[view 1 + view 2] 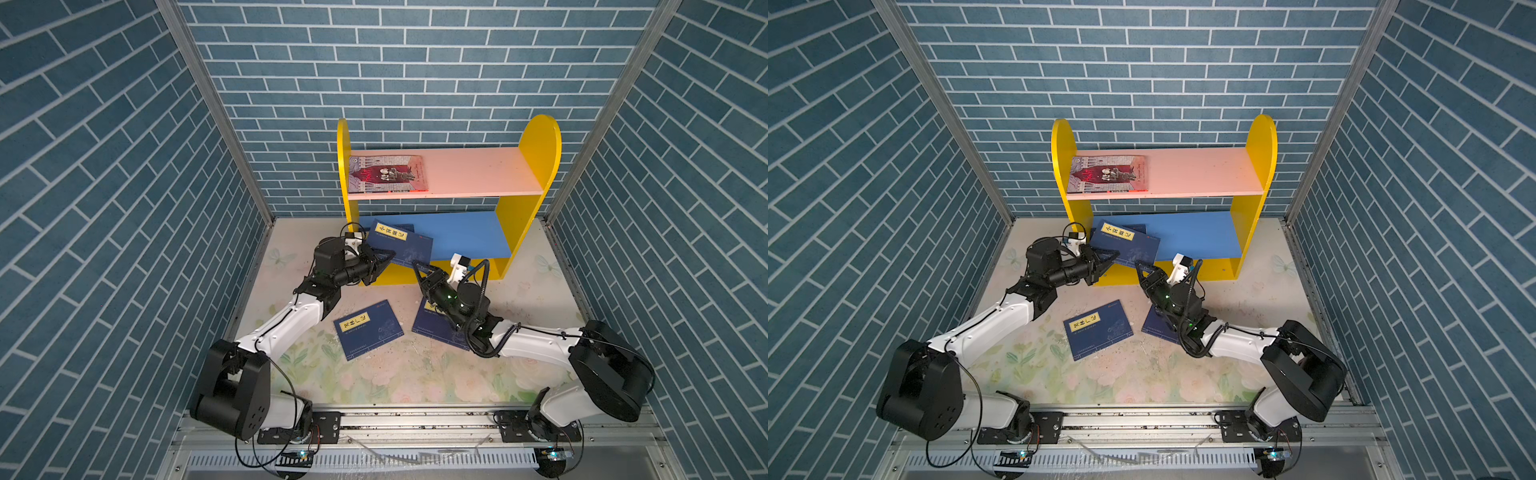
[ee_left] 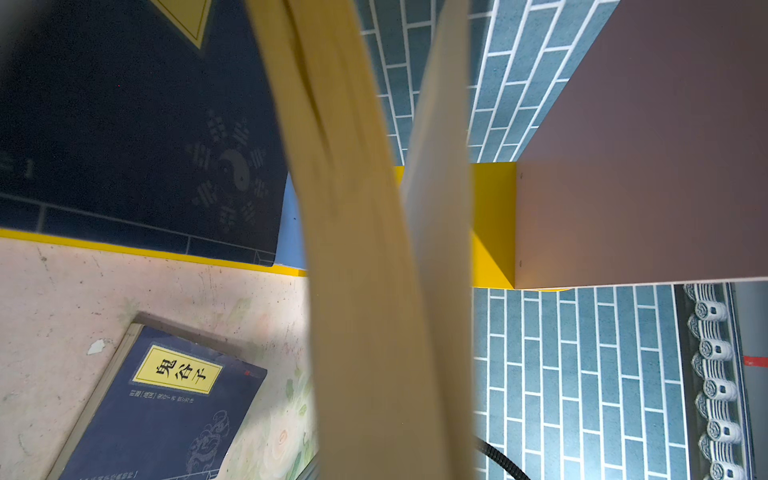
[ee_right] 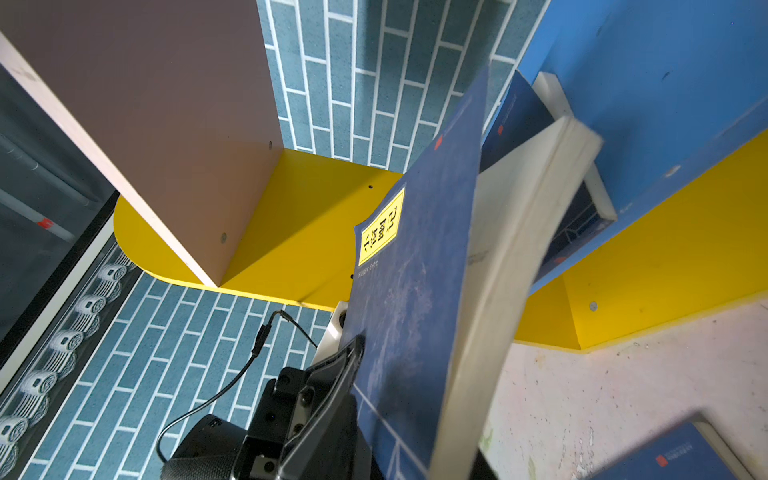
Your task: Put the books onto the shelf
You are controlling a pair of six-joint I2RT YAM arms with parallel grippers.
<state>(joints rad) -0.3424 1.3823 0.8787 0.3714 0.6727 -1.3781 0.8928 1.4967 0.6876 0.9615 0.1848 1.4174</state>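
Holds the thin navy-blue softcover book with a yellow title label [image 1: 405, 245] by its left edge in the left gripper [image 1: 388, 257], fingers [image 3: 332, 374] clamped on cover and pages, over the left end of the blue lower board [image 1: 465, 237] of the yellow-sided wooden shelf [image 1: 538, 158]. Looks light and limp; better pinched near the spine. Meets its near right corner with the right gripper [image 1: 417, 266]; fingers part open.

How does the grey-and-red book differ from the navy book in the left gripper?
The grey-and-red book has a picture cover; the navy book has a yellow label. The grey-and-red book lies flat on the pink board; the navy book is tilted at the blue board. The grey-and-red book is free; the left gripper clamps the navy book. Both are thin.
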